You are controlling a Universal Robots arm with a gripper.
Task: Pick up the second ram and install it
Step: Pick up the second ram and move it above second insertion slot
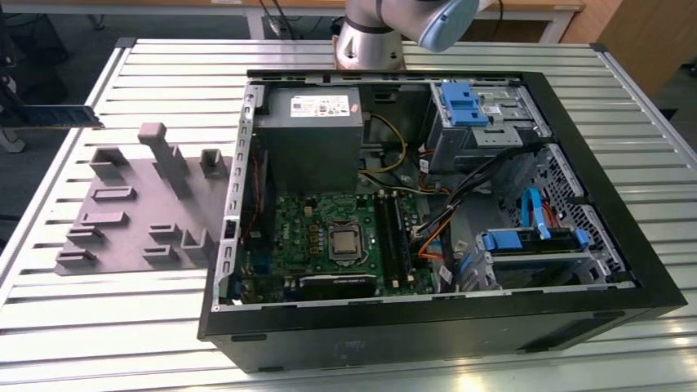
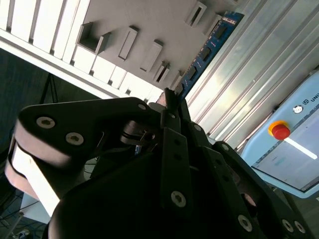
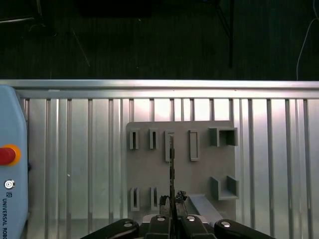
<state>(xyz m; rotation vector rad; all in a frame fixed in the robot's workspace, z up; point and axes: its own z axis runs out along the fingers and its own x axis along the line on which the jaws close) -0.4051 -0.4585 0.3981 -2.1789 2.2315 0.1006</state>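
**Second ram clamped in the gripper, out over the parts tray**

In the exterior view, the stick hangs in the air at the view's far left, roughly level. It is above the table near the grey parts tray and well apart from the open computer case and its motherboard.

In the second wrist view, the fingers are closed on one end of the blue board. The rest of it projects straight out beyond the tips, over the tray.

In the first wrist view, the ram shows edge-on as a thin line running out from between the jaws, centred in the gripper above the tray.

It is likely light and stiff but thin and fragile. An end hold on the flat faces suits it, though held by one end it could twist or slip if pressed off-axis.
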